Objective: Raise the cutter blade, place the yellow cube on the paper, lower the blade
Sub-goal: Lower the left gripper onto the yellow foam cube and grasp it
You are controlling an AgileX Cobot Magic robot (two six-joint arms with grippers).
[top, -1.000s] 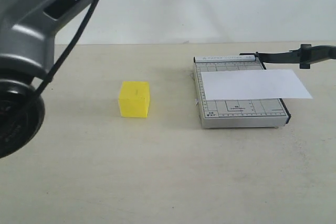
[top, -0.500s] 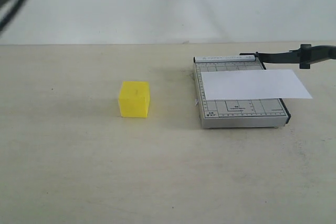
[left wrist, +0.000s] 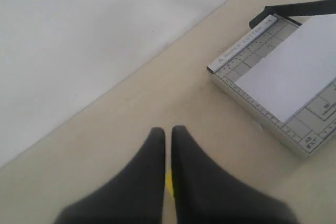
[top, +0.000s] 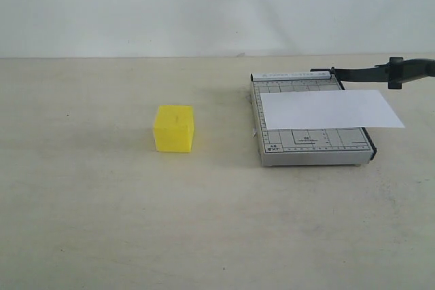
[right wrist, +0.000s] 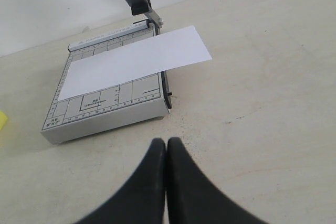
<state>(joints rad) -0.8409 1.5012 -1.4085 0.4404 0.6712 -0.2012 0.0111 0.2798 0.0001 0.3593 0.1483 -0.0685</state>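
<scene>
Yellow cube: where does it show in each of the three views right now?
Exterior view: the yellow cube sits on the table, left of the trimmer base, apart from it.
Left wrist view: only a yellow sliver behind the shut left gripper.
Right wrist view: just a corner at the frame edge, beside the trimmer base.
Shared landmark: the paper on the base.

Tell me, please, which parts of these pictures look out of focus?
Exterior view: sharp, bright yellow cube casting only a faint shadow. Left wrist view: black left hand soft, grey gridded trimmer base crisp. Right wrist view: black right hand soft, white paper sheet crisp.
</scene>
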